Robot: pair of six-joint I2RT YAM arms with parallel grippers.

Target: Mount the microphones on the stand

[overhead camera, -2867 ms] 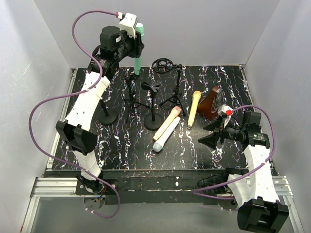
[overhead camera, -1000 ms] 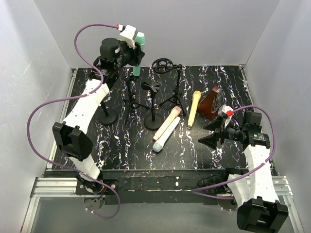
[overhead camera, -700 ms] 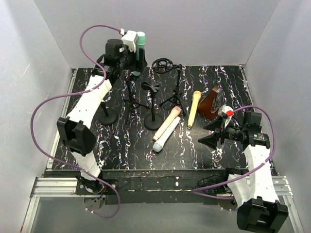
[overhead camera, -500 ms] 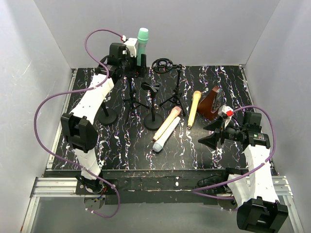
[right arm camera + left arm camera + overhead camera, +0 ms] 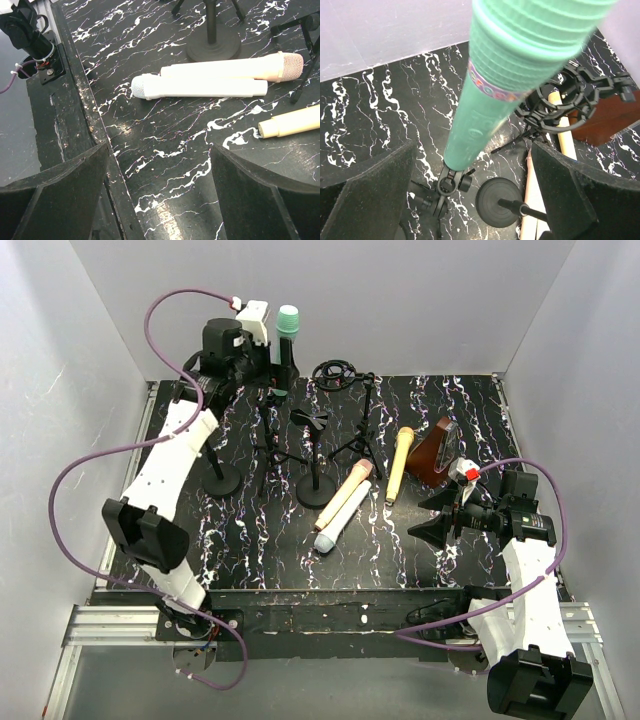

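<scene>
Upright mint green microphone [image 5: 485,100], ribbed round head, foot on stand clip [image 5: 451,184] at far left, left gripper [image 5: 470,197] spread wide either side (not touching), right gripper [image 5: 160,200] wide open and empty, white microphone [image 5: 200,87] and pink microphone [image 5: 235,70] flat mid-table.

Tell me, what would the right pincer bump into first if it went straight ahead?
Probably the white mic, lying just before the pink mic. The open right pincer points that way, but depth is unclear.

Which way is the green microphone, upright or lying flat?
Upright. The green microphone stands head up, and in the left wrist view its lower end meets a stand clip.
</scene>
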